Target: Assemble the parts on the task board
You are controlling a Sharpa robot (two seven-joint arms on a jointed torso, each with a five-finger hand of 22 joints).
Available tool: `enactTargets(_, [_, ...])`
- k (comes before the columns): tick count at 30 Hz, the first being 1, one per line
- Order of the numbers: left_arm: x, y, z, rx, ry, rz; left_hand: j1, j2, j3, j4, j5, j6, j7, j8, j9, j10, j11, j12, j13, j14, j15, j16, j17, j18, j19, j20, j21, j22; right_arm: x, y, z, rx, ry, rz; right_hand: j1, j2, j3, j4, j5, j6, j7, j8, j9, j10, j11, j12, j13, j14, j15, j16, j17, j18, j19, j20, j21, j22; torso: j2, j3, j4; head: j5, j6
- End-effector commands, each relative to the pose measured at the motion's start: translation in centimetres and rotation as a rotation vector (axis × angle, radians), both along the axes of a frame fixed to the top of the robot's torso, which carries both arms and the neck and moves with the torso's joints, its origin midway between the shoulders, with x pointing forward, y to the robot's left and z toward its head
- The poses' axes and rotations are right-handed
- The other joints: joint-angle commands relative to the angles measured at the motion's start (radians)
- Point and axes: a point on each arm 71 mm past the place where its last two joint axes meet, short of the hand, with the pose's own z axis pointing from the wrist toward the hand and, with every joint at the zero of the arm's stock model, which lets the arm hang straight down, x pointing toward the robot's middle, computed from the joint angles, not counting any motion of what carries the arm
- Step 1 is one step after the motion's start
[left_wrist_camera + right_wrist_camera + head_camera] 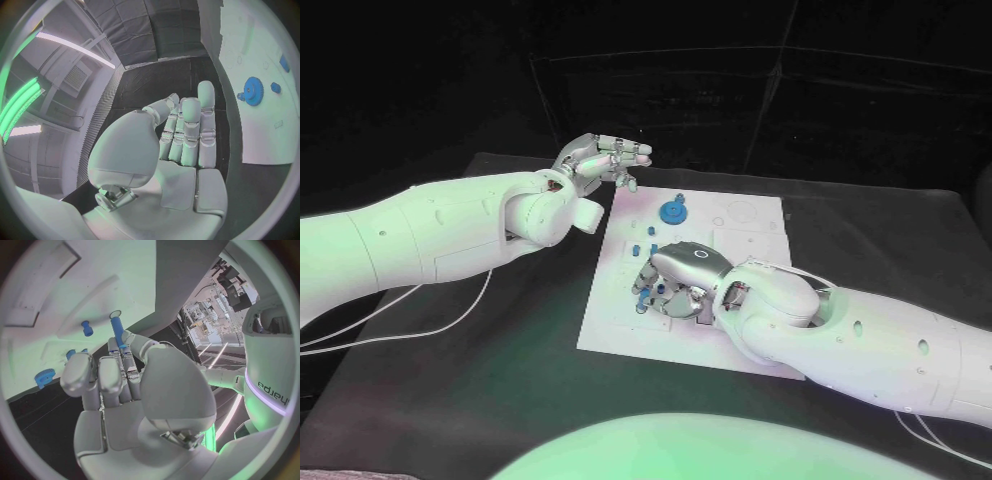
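The white task board (740, 235) lies mid-table. A blue gear (672, 211) stands on its far part, also seen in the left wrist view (253, 91). My right hand (681, 278) is over the board's near-left part, fingers pointing down above small blue pieces (646, 292). In the right wrist view a long blue pin (117, 332) is pinched between the thumb and a finger of that hand (125, 390), its far end held well above the board (44, 285). My left hand (603, 160) hovers off the board's far-left corner, fingers straight (187, 130), holding nothing.
A short blue peg (87, 328), another small blue piece (70, 354) and a small blue gear (45, 377) sit on the board near the right hand. Black table (488, 330) surrounds the board. Loose white cables (401, 335) trail under the left arm.
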Motion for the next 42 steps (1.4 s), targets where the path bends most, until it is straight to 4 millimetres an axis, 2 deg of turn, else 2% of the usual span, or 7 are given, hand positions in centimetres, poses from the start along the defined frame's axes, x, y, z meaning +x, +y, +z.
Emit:
enactTargets(1, [0.0, -0.1, 0.1, -0.010, -0.002, -0.012, -0.008, -0.002, -0.002, 0.000, 0.005, -0.006, 0.000, 0.003, -0.001, -0.009, 0.001, 0.003, -0.001, -0.006, 0.001, -0.002, -0.001, 0.013, -0.007, 0.000, -0.003, 0.001, -0.1, 0.1, -0.2, -0.040, -0.008, 0.021, 0.004, -0.007, 0.003, -0.002, 0.002, -0.003, 0.007, -0.003, 0.001, 0.021, -0.012, -0.005, 0.002, 0.015, -0.003, 0.004, -0.002, -0.009, -0.003, 0.003, 0.006, -0.001, 0.000, -0.0003, -0.0003, 0.001, -0.002])
enactTargets(25, [0.0, -0.2, 0.1, -0.010, 0.003, -0.017, -0.008, -0.002, -0.002, 0.000, 0.005, -0.006, 0.000, 0.003, -0.001, -0.009, 0.001, 0.003, -0.001, -0.006, 0.001, -0.002, -0.001, 0.013, -0.007, 0.000, -0.003, 0.001, -0.1, 1.0, -1.1, -0.098, -0.032, 0.012, -0.004, -0.010, 0.002, -0.003, -0.001, -0.008, 0.009, -0.005, 0.000, 0.016, -0.010, -0.011, 0.001, 0.014, -0.001, 0.003, -0.006, -0.008, -0.004, 0.005, 0.006, -0.002, 0.000, -0.0007, 0.0010, 0.004, -0.006])
enactTargets(30, [0.0, -0.2, 0.1, -0.010, 0.005, -0.018, -0.008, -0.002, -0.002, 0.000, 0.005, -0.006, 0.000, 0.003, -0.001, -0.009, 0.001, 0.003, -0.001, -0.006, 0.001, -0.002, -0.001, 0.013, -0.007, 0.000, -0.003, 0.001, -0.2, 1.3, -1.2, -0.103, -0.028, 0.027, -0.031, -0.028, -0.008, 0.001, 0.011, -0.036, 0.016, -0.011, -0.005, -0.009, -0.001, -0.025, -0.002, 0.011, 0.006, -0.001, -0.015, -0.007, -0.010, 0.011, 0.002, -0.010, 0.000, -0.0007, -0.0002, 0.005, -0.007])
enactTargets(36, [0.0, -0.2, 0.1, -0.010, 0.007, -0.019, -0.009, -0.001, -0.002, 0.000, 0.005, -0.008, 0.000, 0.004, -0.001, -0.011, 0.001, 0.005, -0.001, -0.008, 0.001, -0.002, -0.004, 0.013, -0.008, 0.000, -0.003, 0.001, -0.2, 1.3, -1.2, -0.094, -0.027, 0.029, -0.070, -0.049, -0.035, 0.016, 0.011, -0.060, 0.016, -0.010, -0.006, -0.034, 0.004, -0.027, -0.003, 0.009, 0.012, -0.003, -0.022, -0.006, -0.013, 0.016, -0.002, -0.017, 0.000, -0.0006, -0.0004, 0.005, -0.007])
enactTargets(39, [0.0, -0.1, 0.1, -0.010, 0.007, -0.019, -0.009, -0.001, -0.002, 0.000, 0.005, -0.008, 0.000, 0.004, -0.001, -0.011, 0.001, 0.005, -0.001, -0.008, 0.001, -0.002, -0.004, 0.013, -0.008, 0.000, -0.003, 0.001, -0.2, 1.2, -1.2, -0.081, -0.028, 0.023, -0.093, -0.065, -0.064, 0.026, 0.016, -0.071, 0.020, -0.008, -0.005, -0.103, 0.015, -0.027, -0.005, 0.003, 0.020, -0.017, -0.046, 0.002, -0.033, 0.023, -0.027, -0.063, -0.001, -0.0008, -0.0003, 0.005, -0.007])
enactTargets(42, [0.0, -0.1, 0.1, -0.010, 0.008, -0.020, -0.009, -0.001, -0.002, 0.000, 0.005, -0.008, 0.000, 0.004, -0.001, -0.011, 0.001, 0.005, -0.001, -0.008, 0.001, -0.002, -0.004, 0.013, -0.008, 0.000, -0.003, 0.001, -0.1, 1.1, -1.1, -0.072, -0.030, 0.019, -0.097, -0.067, -0.078, 0.028, 0.019, -0.076, 0.023, -0.008, -0.004, -0.121, 0.018, -0.024, -0.004, 0.000, 0.022, -0.023, -0.057, 0.006, -0.043, 0.026, -0.039, -0.085, -0.001, -0.0006, 0.0001, 0.005, -0.008])
